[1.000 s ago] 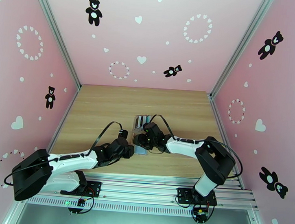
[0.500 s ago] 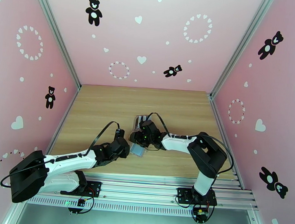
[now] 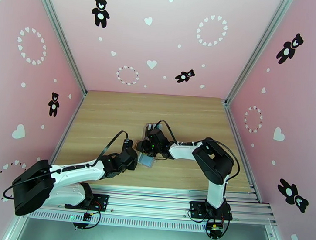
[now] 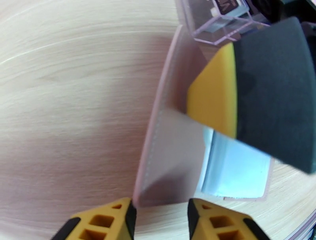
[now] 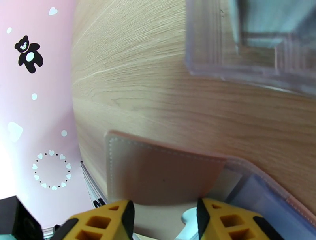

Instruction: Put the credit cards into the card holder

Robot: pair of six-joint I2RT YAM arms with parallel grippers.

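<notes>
Card holder [image 3: 147,160] lies open near the middle of the table [image 3: 115,110], between my two arms, so both can reach it.

The left arm reaches in low from the near left. The right arm is bent at the elbow and comes across from the right, its wrist over the holder's far end.

Just beyond the holder stands the clear slotted stand [image 4: 217,23].

From the left gripper [image 4: 160,207], the raised pink cover runs lengthwise straight away toward that stand, its near edge lying across the gap between the fingers. The right gripper [image 5: 164,211] comes at the cover from the side, over the holder's open inside.

Both sets of jaws stand partly apart, and I cannot tell whether either is pinching the cover.

One light blue card [image 4: 237,169] lies flat on the holder's open inside.
</notes>
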